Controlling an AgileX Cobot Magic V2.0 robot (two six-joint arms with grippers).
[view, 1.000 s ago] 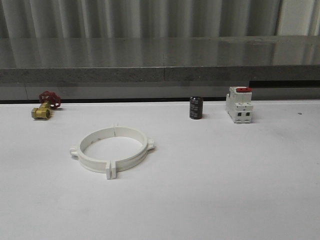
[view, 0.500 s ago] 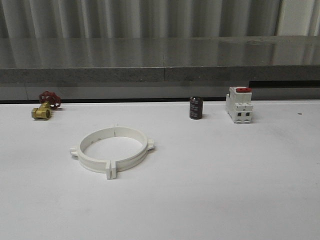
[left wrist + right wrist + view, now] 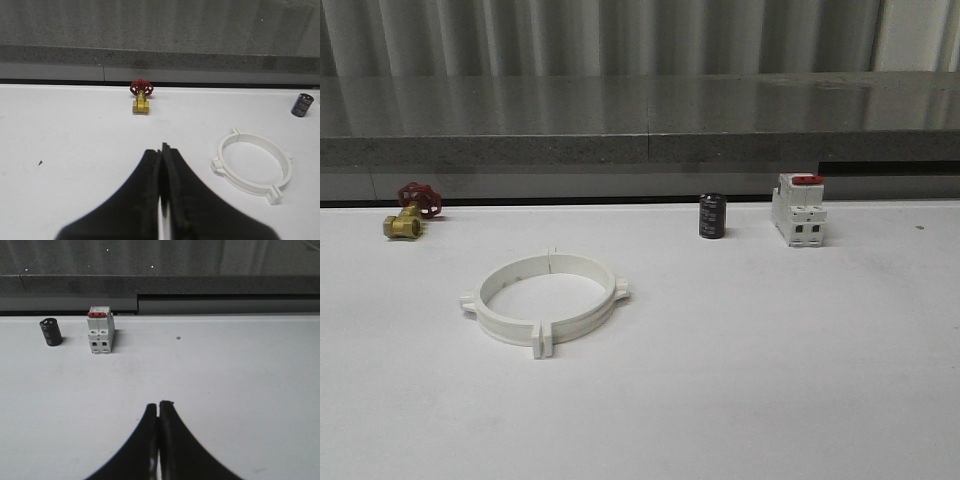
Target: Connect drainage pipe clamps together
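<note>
The two white drainage pipe clamps (image 3: 544,299) lie on the table left of centre, their arcs closed into one ring with tabs meeting at front and back. The left wrist view has the same ring (image 3: 252,165) to one side of my left gripper (image 3: 161,149), which is shut on nothing and well apart from it. My right gripper (image 3: 159,404) is shut too, empty, above bare table.
A brass valve with a red handwheel (image 3: 410,212) sits at the back left. A dark cylinder (image 3: 711,216) and a white red-topped switch block (image 3: 798,211) stand at the back right. A grey ledge (image 3: 640,150) runs behind the white table (image 3: 740,380).
</note>
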